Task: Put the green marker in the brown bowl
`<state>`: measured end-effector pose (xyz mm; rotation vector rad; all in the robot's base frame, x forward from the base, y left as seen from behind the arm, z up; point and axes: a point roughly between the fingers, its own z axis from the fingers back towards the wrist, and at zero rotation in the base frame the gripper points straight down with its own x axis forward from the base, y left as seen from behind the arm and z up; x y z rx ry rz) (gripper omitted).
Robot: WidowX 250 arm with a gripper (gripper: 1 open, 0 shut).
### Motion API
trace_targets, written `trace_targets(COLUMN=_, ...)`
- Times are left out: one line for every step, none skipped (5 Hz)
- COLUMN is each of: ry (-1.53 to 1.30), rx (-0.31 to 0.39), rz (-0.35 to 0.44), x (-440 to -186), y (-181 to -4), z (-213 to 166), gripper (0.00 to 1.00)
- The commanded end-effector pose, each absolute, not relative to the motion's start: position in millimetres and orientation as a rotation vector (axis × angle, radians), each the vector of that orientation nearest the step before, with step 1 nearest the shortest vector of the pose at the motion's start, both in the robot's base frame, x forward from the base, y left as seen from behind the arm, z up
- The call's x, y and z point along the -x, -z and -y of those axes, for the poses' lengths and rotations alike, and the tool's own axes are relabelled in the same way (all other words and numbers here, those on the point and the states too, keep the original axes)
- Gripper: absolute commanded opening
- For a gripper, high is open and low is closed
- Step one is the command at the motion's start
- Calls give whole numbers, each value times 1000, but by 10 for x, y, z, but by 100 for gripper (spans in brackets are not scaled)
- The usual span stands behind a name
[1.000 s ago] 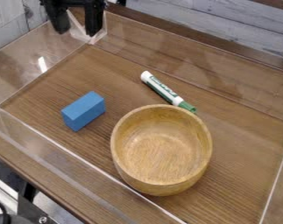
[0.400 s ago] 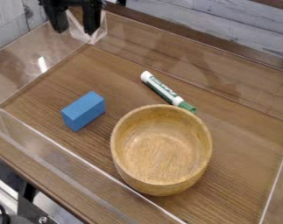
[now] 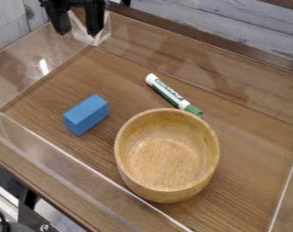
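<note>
From my remote seat I see the green marker (image 3: 174, 94) lying flat on the wooden bench (image 3: 246, 136), slanting from upper left to lower right, its dark green cap at the lower right end. That capped end lies just beside the far rim of the brown bowl (image 3: 168, 154); I cannot tell whether they touch. The bowl sits upright nearer the camera with nothing inside it. To the bowl's left, apart from it, rests a blue block (image 3: 85, 114). Clear low walls (image 3: 45, 145) fence the bench on the near and left sides. Well apart from the marker, at the top left corner, my pincer (image 3: 81, 24) hangs with its dark fingers spread and nothing between them.
</note>
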<state>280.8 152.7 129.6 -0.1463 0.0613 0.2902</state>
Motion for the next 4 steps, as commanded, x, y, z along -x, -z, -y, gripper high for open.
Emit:
trace_targets(ry=-322, rx=121, rz=-16, x=-2866, y=-1419, z=-1556, gripper=100)
trace_targets(ry=-342, rx=122, rz=-38, x=-2867, y=-1353, z=-1506, gripper=100)
trace_targets(ry=-366, rx=122, rz=-60, x=-2871, y=-1291, z=-1454, gripper=100)
trace_targets(ry=-377, rx=121, rz=-79, x=-2872, y=-1227, z=-1423, gripper=100)
